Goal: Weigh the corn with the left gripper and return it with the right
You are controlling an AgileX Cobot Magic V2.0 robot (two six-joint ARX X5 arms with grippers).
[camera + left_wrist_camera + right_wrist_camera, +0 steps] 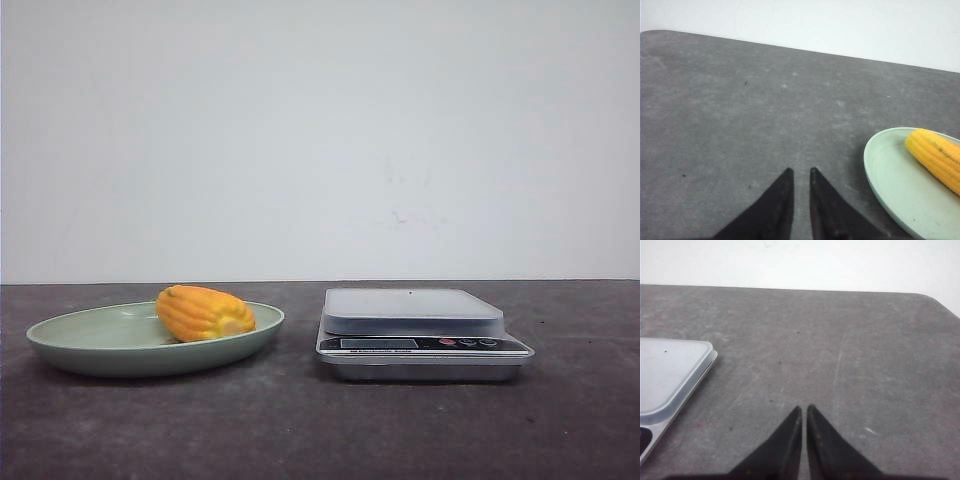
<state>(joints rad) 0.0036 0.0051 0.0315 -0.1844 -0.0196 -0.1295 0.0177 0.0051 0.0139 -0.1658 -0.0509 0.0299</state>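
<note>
Item one: the corn (204, 312), a short, stubby orange-yellow cob piece with ribbed kernel rows, lying on its side inside the shallow pale green round plate (70, 345) on my left half of the table; its paler cut end faces toward the scale. Item two: the flat silver kitchen scale (420, 335), with a pale square weighing platform on top and a dark display strip with small buttons along its front, standing just beside the plate on my right, its platform bare. Item three: the dark grey, scuffed tabletop (300, 430), carrying both, with a plain white wall behind. Item four: my left gripper (800, 172), two black tapered fingers with only a narrow slit between the tips, clenched on nothing, hovering over bare table with the plate's rim and the cob's ribbed end off to one side. Item five: my right gripper (804, 409), black fingers likewise pressed nearly tip to tip, grasping nothing, over bare table near the scale's corner.
</note>
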